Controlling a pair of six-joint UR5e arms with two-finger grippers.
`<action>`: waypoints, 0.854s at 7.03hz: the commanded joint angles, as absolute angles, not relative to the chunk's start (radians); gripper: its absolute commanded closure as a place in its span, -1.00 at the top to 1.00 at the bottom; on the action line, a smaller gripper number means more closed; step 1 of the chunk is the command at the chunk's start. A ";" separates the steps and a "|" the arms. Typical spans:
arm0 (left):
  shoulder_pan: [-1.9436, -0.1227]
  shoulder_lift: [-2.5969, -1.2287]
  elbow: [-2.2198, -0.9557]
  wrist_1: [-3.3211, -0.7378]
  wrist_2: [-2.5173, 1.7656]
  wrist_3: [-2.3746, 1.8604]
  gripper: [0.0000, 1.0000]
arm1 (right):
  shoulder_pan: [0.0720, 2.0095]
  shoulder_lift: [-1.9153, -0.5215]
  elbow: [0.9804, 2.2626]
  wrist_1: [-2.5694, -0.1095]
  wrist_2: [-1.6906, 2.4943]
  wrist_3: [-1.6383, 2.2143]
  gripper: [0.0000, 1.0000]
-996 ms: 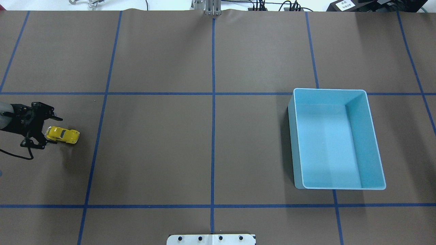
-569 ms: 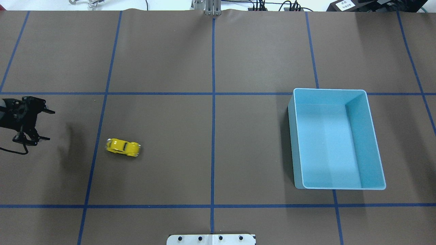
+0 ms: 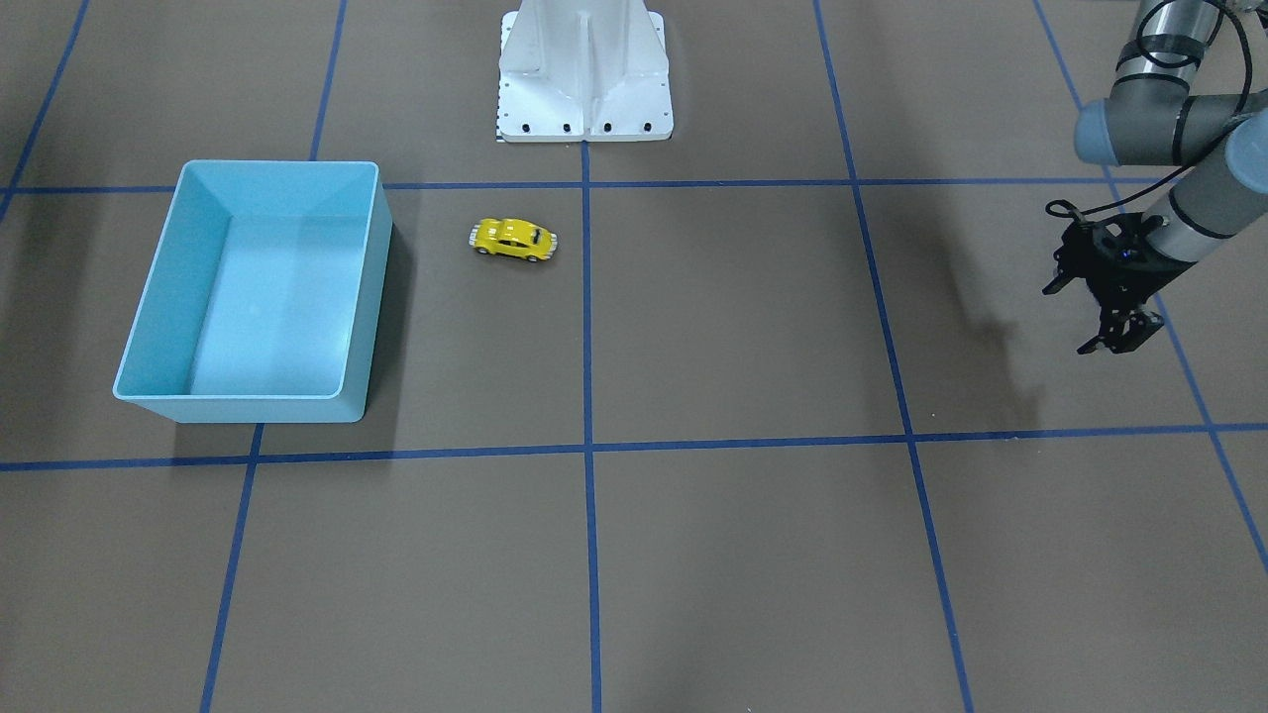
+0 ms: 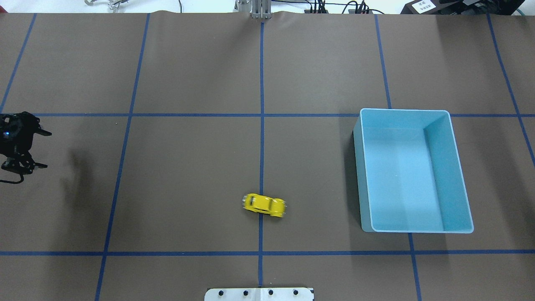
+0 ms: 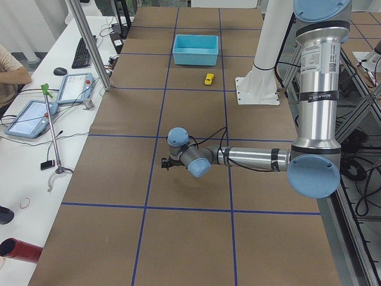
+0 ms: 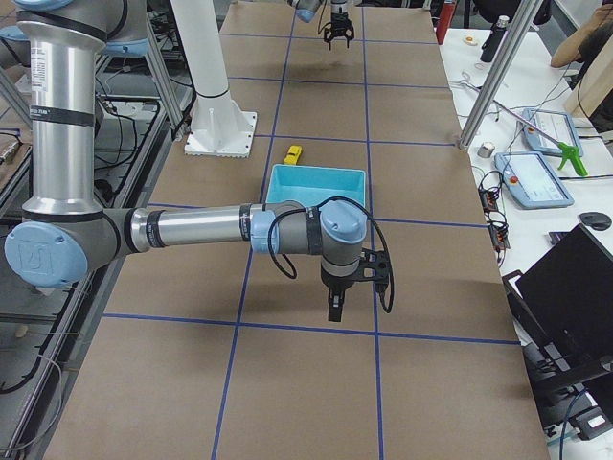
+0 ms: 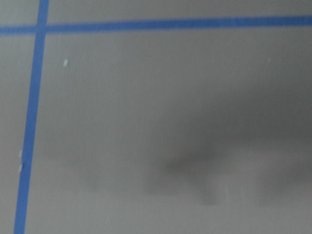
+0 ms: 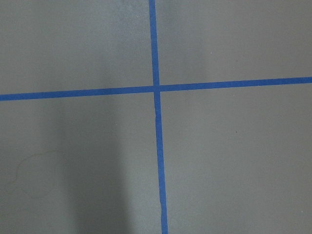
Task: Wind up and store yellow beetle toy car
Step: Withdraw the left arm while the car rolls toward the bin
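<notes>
You find the yellow beetle toy car (image 4: pixel 264 205) standing on its wheels on the table (image 4: pixel 188 75), outside the blue bin (image 4: pixel 404 110) — near it but not touching, on the side of the bin that faces the robot's left arm, with one end turned toward the bin wall. The left gripper (image 4: pixel 48 150) hangs above the table well apart from the bin, much farther from it than the car; its two fingers are spread wide and hold nothing. The right gripper (image 6: pixel 334 311) you see only from the side camera, over the table on the opposite side of the bin from the car — whether it is spread or closed, I cannot tell.
</notes>
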State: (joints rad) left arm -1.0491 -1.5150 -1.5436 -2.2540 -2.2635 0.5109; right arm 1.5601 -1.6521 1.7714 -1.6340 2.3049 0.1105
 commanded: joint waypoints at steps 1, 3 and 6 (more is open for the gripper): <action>-1.112 -1.486 -1.549 -2.163 -2.321 0.196 1.00 | 1.560 -1.652 1.773 -1.635 2.304 0.110 1.00; -1.207 -1.462 -1.528 -2.163 -2.322 0.112 1.00 | 1.560 -1.652 1.773 -1.635 2.304 0.110 1.00; -1.385 -1.453 -1.479 -2.155 -2.341 0.024 1.00 | 1.560 -1.649 1.772 -1.634 2.301 0.110 1.00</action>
State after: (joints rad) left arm -1.3113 -1.4536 -1.4927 -2.1606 -2.3275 0.0913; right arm 1.5601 -1.6514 1.7724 -1.6339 2.3034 0.1105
